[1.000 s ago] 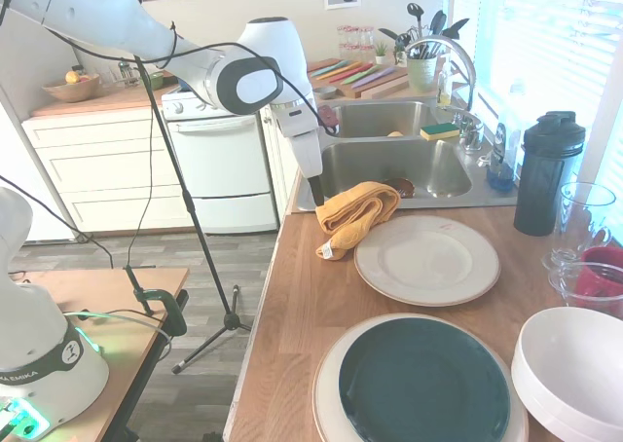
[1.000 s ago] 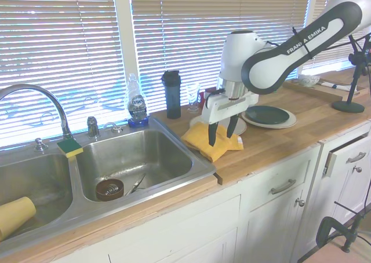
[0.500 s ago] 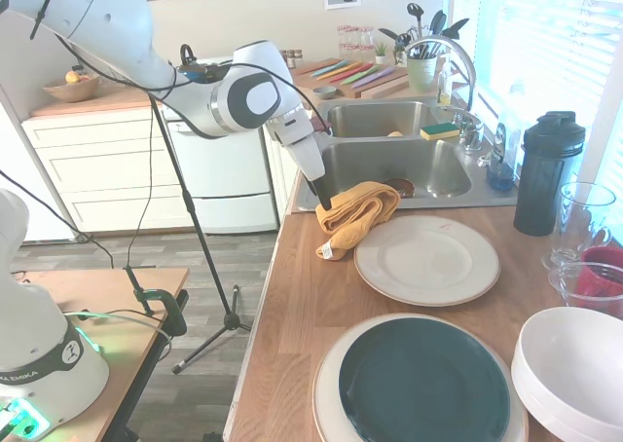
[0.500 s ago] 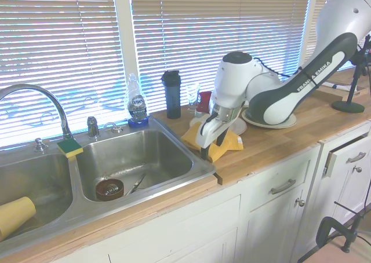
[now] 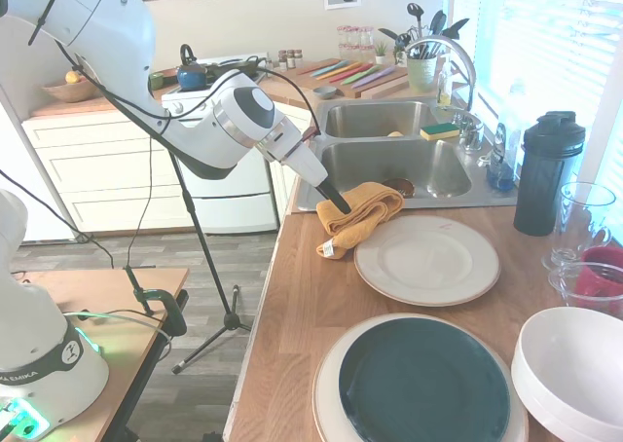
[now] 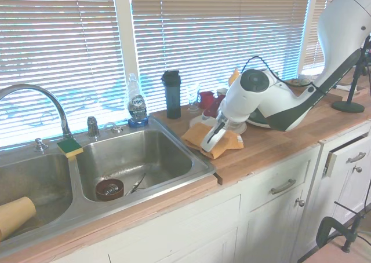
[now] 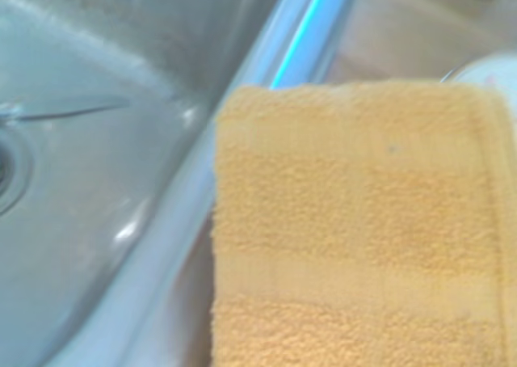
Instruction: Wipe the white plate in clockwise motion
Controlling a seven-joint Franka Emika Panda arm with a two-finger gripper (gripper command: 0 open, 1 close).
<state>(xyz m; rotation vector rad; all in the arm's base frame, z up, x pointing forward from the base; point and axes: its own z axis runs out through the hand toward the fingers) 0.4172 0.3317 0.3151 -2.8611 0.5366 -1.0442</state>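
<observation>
You cannot tell from either outside view whether the gripper (image 5: 334,200) is open or closed; its tips sink into the yellow towel (image 5: 358,214). In the second exterior view the arm hides part of the white plate (image 6: 199,121). In the first exterior view, the deep bowl (image 5: 574,369) at 4 o'clock and the red cup (image 5: 604,276) at 3 o'clock are cut by the edge. The wrist view is blurred, and its edge crops the towel (image 7: 355,229).

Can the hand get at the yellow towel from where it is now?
Probably yes. The hand is tilted low at the edge of the yellow towel, which lies bunched on the counter between the sink and the white plate. Nothing sits on it.
</observation>
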